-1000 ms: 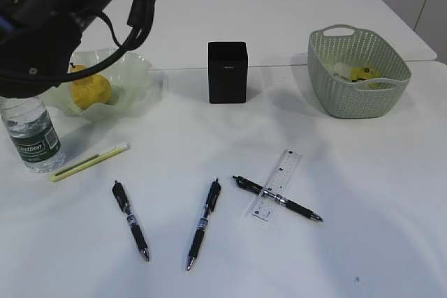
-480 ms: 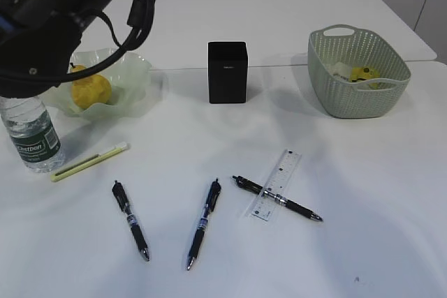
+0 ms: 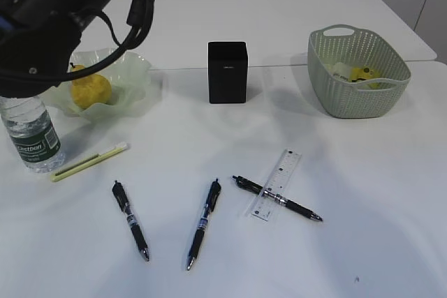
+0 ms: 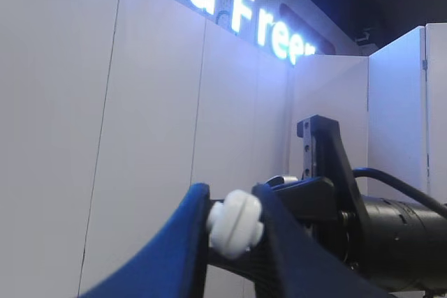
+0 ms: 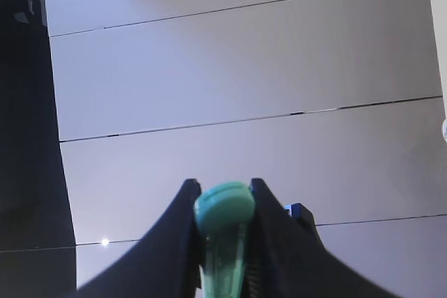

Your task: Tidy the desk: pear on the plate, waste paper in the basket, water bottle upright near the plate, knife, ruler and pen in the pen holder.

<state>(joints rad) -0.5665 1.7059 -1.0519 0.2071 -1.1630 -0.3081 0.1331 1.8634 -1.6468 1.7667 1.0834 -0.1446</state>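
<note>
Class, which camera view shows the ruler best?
The exterior view: the clear ruler lies flat on the desk with a pen across it. Both wrist views face walls and show nothing of it.

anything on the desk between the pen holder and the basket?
No. In the exterior view the stretch of desk between the pen holder and the basket is bare.

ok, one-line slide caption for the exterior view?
Pear on plate, bottle upright beside it, paper in basket; three pens and ruler remain on desk.
</note>
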